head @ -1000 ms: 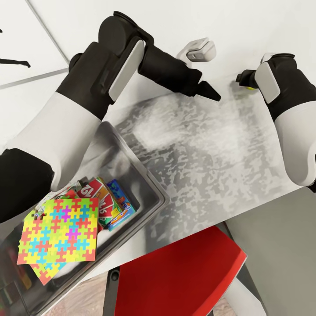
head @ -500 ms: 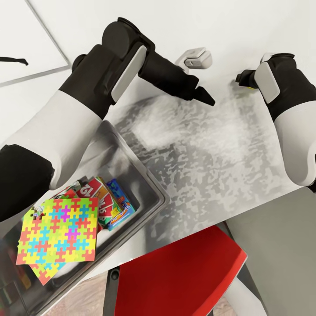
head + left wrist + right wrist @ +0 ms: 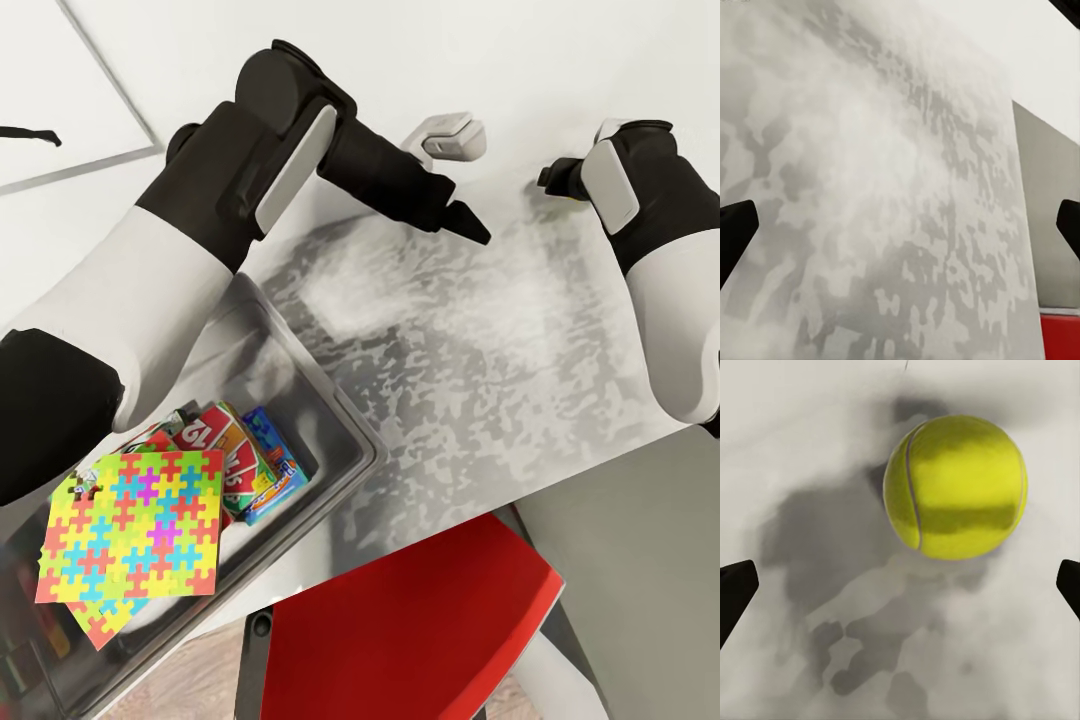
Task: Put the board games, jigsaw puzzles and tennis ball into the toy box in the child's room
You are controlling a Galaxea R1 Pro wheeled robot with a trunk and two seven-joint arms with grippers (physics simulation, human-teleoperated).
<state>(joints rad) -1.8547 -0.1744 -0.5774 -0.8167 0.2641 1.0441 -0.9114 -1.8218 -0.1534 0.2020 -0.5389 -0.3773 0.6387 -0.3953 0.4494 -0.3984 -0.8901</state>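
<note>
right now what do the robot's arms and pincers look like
Both arms are built of smooth white shells alternating with matte black segments. The left arm has a round black joint cap and a pale grey side panel; the right arm carries a similar grey panel. The left pincer tapers to black pointed fingers. In the wrist views the fingertips are plain black. No cables or markings show.

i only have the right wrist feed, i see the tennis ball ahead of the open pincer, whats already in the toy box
Observer: In the head view, a jigsaw puzzle lies on top in the toy box, with game boxes under it.
Operator: where is the left pincer
Observer: The left pincer hangs over bare table, open and empty by its wrist view.
Operator: anything under the table edge
Observer: A red chair sits below the near edge.
</note>
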